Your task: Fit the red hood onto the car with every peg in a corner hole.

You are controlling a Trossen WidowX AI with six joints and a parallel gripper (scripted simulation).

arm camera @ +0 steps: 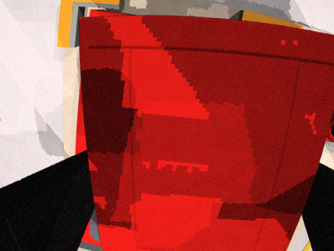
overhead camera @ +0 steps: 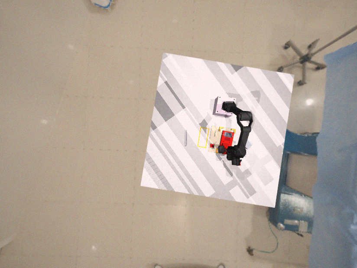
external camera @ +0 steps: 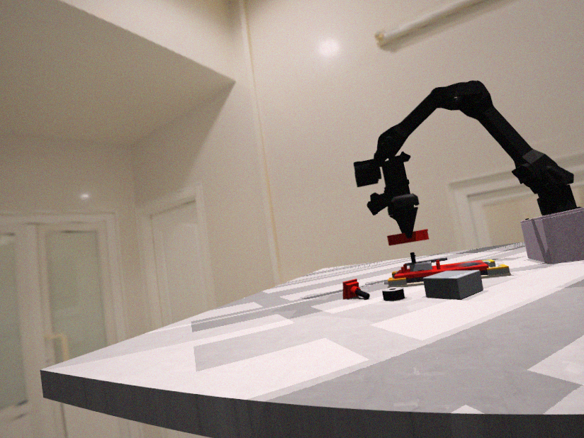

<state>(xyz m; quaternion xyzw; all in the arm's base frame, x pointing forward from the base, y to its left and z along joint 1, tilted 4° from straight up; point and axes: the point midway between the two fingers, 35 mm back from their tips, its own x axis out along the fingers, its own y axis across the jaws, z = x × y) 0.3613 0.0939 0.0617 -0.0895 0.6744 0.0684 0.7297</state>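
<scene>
My gripper (external camera: 408, 234) (arm camera: 202, 166) is shut on the red hood (external camera: 395, 239) (arm camera: 183, 134), with one finger at each side. In the exterior view the hood hangs in the air, with a visible gap above the engine block (external camera: 419, 266). The red chassis (overhead camera: 226, 142) (external camera: 464, 268) sits in the jig (overhead camera: 235, 131) (external camera: 499, 271) (arm camera: 64, 28) on the table. Red pegs stand up from the deck, and a black post from the beige board behind the chassis. In the top view the arm covers the chassis's engine end and the hood cannot be made out. In the wrist view the hood hides the deck and pegs.
A grey box (external camera: 450, 285), a black ring (external camera: 393, 294) and a red part with a black shaft (external camera: 350, 288) stand beside the jig. A beige board (overhead camera: 213, 139) lies on its other side, then a yellow outline (overhead camera: 201, 147) and a thin grey bar (overhead camera: 185, 138).
</scene>
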